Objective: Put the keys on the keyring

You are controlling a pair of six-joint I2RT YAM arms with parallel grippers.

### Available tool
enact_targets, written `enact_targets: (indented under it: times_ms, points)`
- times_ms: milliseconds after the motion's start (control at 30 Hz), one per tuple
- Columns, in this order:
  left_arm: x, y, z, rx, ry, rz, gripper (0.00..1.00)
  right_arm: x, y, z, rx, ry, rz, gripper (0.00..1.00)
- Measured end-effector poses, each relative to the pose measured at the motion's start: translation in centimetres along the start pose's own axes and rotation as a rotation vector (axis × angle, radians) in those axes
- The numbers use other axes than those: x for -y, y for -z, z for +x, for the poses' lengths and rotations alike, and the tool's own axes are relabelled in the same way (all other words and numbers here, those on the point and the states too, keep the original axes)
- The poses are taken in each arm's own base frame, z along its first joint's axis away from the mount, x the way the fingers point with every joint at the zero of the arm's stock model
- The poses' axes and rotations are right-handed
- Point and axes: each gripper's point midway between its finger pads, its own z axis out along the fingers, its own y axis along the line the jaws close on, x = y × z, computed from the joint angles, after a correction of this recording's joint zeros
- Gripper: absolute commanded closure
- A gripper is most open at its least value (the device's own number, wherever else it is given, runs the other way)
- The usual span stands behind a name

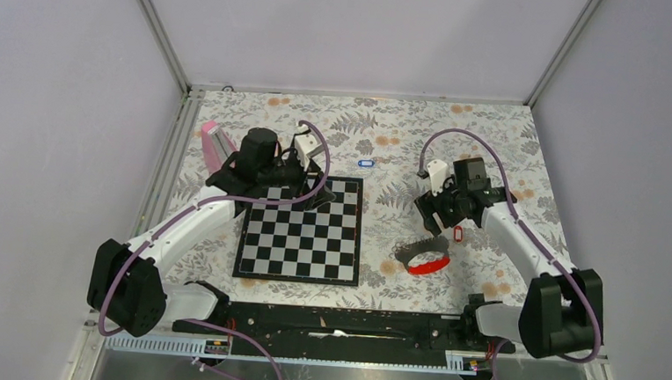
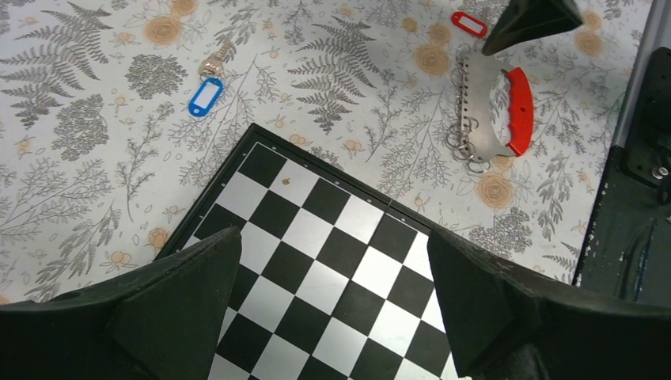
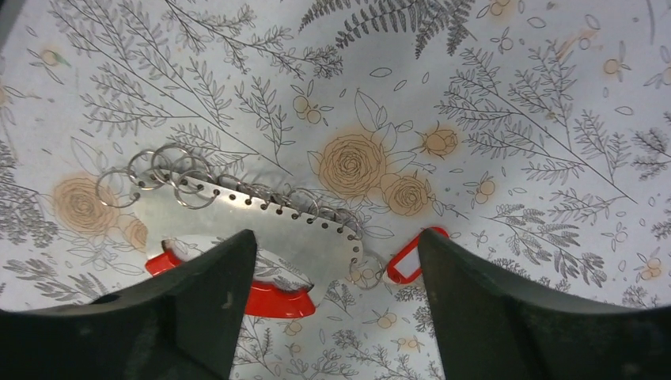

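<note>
Left gripper (image 2: pixel 332 245): jaws wide apart and holding nothing; it hangs over the far edge of the chessboard (image 1: pixel 302 232), as the left wrist view shows.
Right gripper (image 3: pixel 336 237): jaws apart with nothing clamped. In its own wrist view one finger sits over the red edge of the keyring and the other just past the red-tagged key. Whether either finger touches the worktop I cannot tell.
Keyring (image 3: pixel 198 210): a curved pale plate with a red outer edge, a row of small holes along one side and several thin wire rings hanging from them. It lies flat on the right half of the worktop (image 1: pixel 494 138), to the right of the chessboard and nearer the near edge than the far one.
Red-tagged key (image 3: pixel 405 257): on the worktop just beside one end of the keyring. Whether it is hooked onto a ring cannot be made out.
Blue-tagged key (image 2: pixel 206 95): lies alone on the floral cloth beyond the far right corner of the chessboard, about midway across the worktop. It is well apart from the keyring and on no ring.
Chessboard: flat, left of the worktop's middle.
Pink block (image 1: pixel 215 143): near the left edge, beside the left arm's wrist.
</note>
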Motion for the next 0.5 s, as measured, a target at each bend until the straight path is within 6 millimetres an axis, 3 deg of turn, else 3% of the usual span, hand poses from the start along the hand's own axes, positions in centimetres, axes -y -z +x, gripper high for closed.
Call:
enact_targets:
  times_ms: [100, 200, 500]
  points:
    - [0.4, 0.0, 0.1, -0.004, 0.006, 0.023, 0.01, 0.2, -1.2, 1.0, -0.051, -0.017, -0.016, 0.45]
    - [0.9, 0.0, 0.2, -0.006, 0.010, 0.048, 0.01, 0.5, -2.1, 1.9, -0.104, -0.047, -0.033, 0.57]
    - [1.7, 0.1, 0.2, -0.001, 0.014, 0.092, 0.01, 2.3, -3.1, 2.9, -0.195, -0.117, -0.061, 0.63]
